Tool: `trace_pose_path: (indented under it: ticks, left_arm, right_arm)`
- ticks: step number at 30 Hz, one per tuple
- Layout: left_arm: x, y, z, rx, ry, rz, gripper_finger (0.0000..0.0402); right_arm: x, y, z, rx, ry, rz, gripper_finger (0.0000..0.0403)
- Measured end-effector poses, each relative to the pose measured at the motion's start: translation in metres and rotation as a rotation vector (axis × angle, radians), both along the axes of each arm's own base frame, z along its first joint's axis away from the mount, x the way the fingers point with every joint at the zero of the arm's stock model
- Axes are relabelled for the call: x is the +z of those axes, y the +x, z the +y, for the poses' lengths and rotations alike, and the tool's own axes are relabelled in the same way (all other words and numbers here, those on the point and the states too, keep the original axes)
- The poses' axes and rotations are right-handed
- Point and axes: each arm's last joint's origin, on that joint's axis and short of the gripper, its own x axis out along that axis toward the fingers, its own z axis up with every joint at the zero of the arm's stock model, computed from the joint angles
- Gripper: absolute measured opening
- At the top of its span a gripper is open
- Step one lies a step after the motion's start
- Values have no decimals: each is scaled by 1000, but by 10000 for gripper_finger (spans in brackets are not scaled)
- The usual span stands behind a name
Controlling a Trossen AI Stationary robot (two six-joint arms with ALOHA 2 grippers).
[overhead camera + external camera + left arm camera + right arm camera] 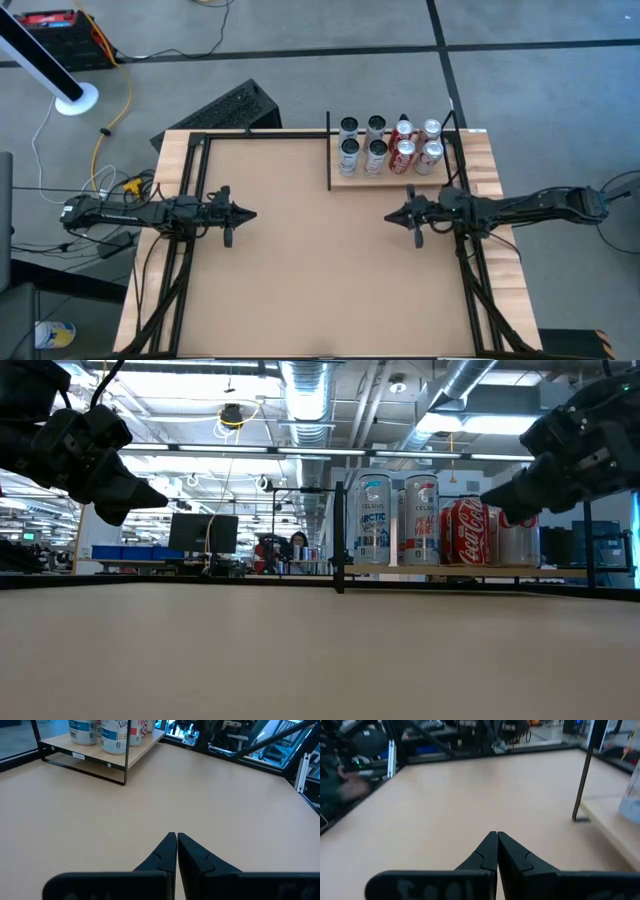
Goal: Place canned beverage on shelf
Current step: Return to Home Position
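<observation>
Left end effector: hung empty, fingers together, over the counter
Right end effector: empty, fingers together, near the shelf
Homing: needed clearance from soda cans

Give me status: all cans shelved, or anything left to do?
Done, by the look of it: eight cans stand on the shelf, and none shows on the tabletop. In hand: nothing. The left gripper and right gripper are shut and empty, hovering over the tabletop. Left: probably only parking the arms.
</observation>
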Motion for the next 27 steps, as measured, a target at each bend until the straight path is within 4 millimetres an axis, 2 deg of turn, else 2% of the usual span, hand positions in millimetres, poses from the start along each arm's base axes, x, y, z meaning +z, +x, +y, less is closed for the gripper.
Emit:
trace_pose_path:
  ticks: [13, 27]
  left_arm:
    - [0, 0, 0, 0, 0, 0, 0]
    - [0, 0, 0, 0, 0, 0, 0]
  right_arm:
    - [-18, -5, 1, 0, 23, 189, 31]
    - [-20, -6, 1, 0, 26, 216, 31]
